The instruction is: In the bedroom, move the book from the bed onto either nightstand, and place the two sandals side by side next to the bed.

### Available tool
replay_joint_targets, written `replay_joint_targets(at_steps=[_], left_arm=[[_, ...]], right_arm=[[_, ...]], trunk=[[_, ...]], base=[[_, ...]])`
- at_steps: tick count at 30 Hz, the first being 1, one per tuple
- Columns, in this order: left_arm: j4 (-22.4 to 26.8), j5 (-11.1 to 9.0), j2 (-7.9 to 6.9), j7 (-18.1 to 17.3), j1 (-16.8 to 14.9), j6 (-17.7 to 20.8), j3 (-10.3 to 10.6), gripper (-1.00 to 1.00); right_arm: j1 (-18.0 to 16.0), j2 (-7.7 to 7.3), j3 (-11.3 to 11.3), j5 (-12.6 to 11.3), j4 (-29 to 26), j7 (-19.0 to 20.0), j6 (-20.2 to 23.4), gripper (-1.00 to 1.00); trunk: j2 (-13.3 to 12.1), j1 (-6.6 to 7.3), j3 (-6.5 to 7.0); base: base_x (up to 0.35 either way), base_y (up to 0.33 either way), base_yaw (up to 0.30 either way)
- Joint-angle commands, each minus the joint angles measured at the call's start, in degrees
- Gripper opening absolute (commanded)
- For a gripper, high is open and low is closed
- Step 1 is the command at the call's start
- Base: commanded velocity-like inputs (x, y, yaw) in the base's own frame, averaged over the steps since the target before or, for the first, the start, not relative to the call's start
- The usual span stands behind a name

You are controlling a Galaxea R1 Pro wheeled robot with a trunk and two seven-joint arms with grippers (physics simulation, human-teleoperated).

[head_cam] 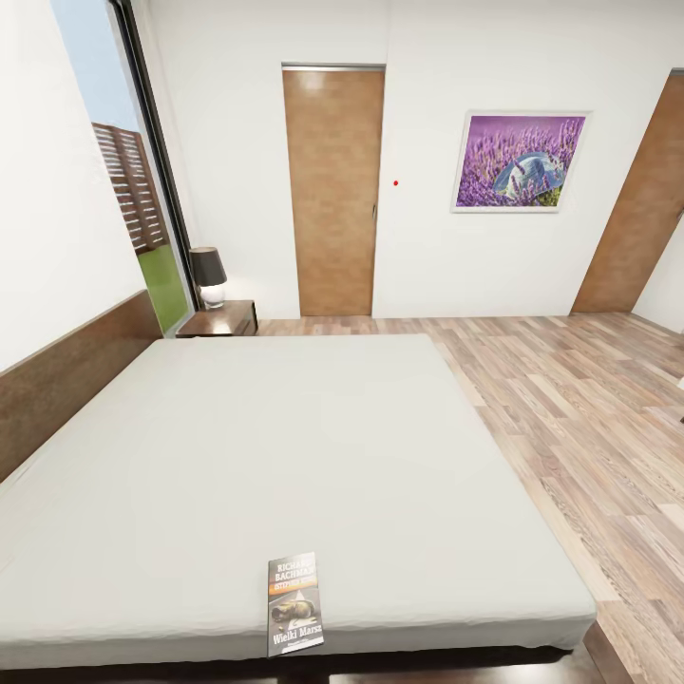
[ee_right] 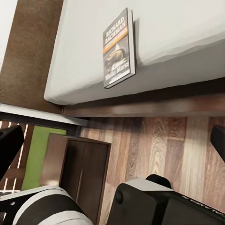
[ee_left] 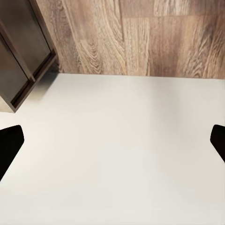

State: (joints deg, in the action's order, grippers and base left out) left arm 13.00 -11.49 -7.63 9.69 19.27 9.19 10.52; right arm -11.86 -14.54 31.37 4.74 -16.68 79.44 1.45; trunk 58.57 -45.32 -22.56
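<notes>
Book [ee_right: 118, 49]: flat on bed [ee_right: 178, 28] edge, ahead of right gripper [ee_right: 112, 140], untouched. Both grippers spread wide, grasping nothing; left gripper [ee_left: 112, 140] faces bare wall.

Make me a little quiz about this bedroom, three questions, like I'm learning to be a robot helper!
1. True or false: the book lies on the floor.
2. What stands on the nightstand? A) lamp B) cup C) clock
3. Fill in: the picture on the wall shows ____ flowers.

Key: 1 false, it lies on the bed near its edge. 2 A, the lamp. 3 purple.
</notes>
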Motion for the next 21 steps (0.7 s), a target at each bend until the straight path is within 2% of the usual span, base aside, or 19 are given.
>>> replay_joint_targets(at_steps=[1, 21], left_arm=[[0.3, -0.6, -0.04, 0.4, 0.1, 0.5, 0.5, 1.00], [0.4, -0.5, -0.01, 0.3, 0.1, 0.6, 0.5, 1.00]], right_arm=[[-0.1, 0.16, 0.5, 0.5, 0.0, 0.2, 0.1, 1.00], [-0.1, 0.73, 0.3, 0.5, -0.1, 1.0, -2.5, 1.00]], trunk=[[0.0, -0.01, -0.05], [0.0, -0.01, -0.05]], base=[[0.000, 0.000, 0.000], [0.000, 0.000, 0.000]])
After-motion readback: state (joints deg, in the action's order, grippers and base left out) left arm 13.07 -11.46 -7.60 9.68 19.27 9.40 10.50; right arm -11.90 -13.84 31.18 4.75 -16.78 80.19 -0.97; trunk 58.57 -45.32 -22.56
